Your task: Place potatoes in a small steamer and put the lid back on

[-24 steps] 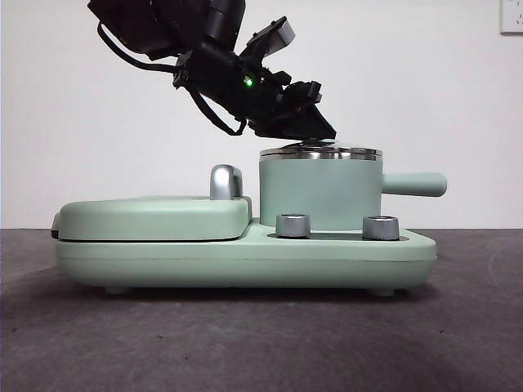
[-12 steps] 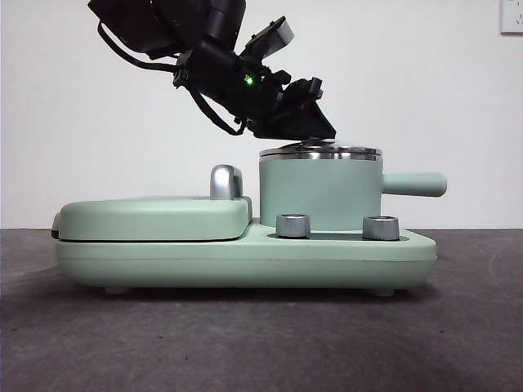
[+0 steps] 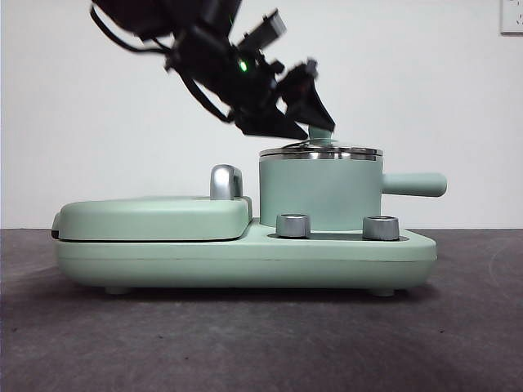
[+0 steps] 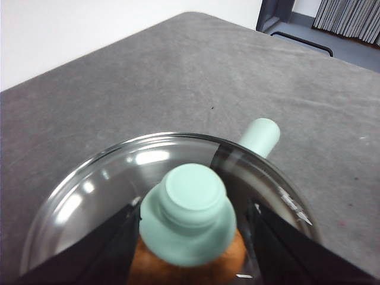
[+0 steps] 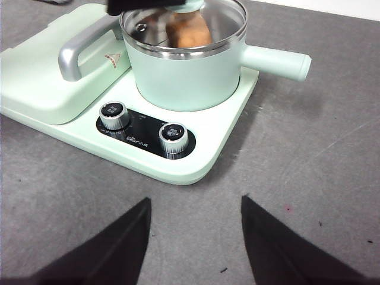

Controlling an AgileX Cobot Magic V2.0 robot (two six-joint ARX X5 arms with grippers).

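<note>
The mint-green small steamer (image 3: 319, 192) stands on the right of its base, side handle (image 3: 413, 184) pointing right. The glass lid (image 3: 320, 152) sits on its steel rim. My left gripper (image 3: 317, 131) hangs just above the lid, open, its jaws on either side of the green knob (image 4: 187, 208) and slightly apart from it. The orange-brown potato (image 4: 237, 261) shows through the glass inside the pot; it also shows in the right wrist view (image 5: 189, 32). My right gripper (image 5: 196, 237) is open and empty over the table in front of the appliance.
The flat green grill cover (image 3: 155, 216) with its chrome handle (image 3: 225, 181) lies left of the pot on the shared base (image 3: 245, 257). Two steel dials (image 3: 293, 225) (image 3: 381, 227) sit at the front. Grey tabletop (image 5: 320, 178) surrounds it.
My left gripper has opened wider, so the green knob now shows between its jaws. The lid has stayed on the pot.
</note>
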